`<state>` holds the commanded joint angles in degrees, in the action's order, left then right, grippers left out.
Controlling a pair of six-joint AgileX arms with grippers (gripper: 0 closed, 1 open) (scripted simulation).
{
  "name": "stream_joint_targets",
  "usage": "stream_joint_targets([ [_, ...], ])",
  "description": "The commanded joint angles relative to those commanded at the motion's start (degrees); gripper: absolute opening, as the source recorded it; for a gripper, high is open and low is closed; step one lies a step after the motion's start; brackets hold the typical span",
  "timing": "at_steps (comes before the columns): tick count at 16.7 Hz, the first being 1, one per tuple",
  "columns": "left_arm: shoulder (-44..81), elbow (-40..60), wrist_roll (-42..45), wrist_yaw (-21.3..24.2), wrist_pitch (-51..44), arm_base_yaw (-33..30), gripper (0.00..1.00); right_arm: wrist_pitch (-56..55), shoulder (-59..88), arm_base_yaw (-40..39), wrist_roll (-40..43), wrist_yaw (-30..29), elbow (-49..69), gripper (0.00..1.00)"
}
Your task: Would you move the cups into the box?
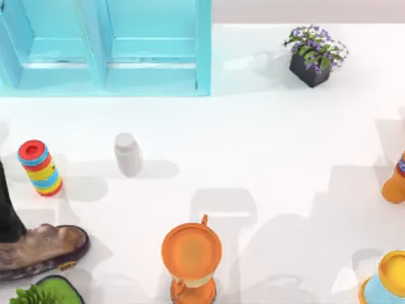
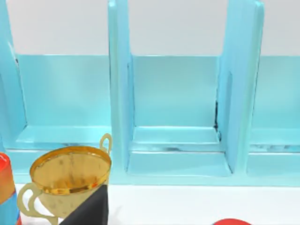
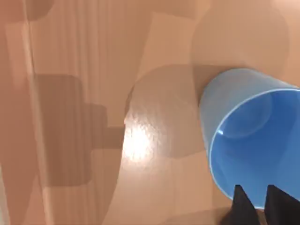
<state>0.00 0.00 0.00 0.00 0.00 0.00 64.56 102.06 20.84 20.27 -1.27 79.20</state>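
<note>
A plain light blue cup [image 3: 248,136] hangs tilted well above the table in the right wrist view. My right gripper [image 3: 257,190] is shut on its rim, with the wall between the two dark fingers. The light blue box [image 1: 203,50] with upright dividers stands at the table's far left; it also faces the left wrist view as open compartments [image 2: 120,93]. My left gripper [image 2: 91,208] shows as one dark finger just in front of the box, next to a golden two-handled cup [image 2: 70,176].
A grey-white capped bottle [image 1: 127,154] and a striped ring stack [image 1: 40,168] stand left of centre. An orange-gold two-handled cup [image 1: 191,256] is at the front, a brown shoe [image 1: 38,250] front left, a potted plant [image 1: 314,56] far right, an orange bottle [image 1: 395,180] at the right edge.
</note>
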Motion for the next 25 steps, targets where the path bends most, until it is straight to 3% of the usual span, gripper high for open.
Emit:
stream_joint_targets([
  [8,0.0,0.0,0.0,0.0,0.0,0.0,1.0,0.0,0.0,0.0,0.0,0.0,0.0,0.98],
  [19,0.0,0.0,0.0,0.0,0.0,0.0,1.0,0.9,0.1,-0.1,0.1,0.0,1.0,1.0],
  [25,0.0,0.0,0.0,0.0,0.0,0.0,1.0,15.6,0.9,0.2,0.3,0.0,16.7,1.0],
])
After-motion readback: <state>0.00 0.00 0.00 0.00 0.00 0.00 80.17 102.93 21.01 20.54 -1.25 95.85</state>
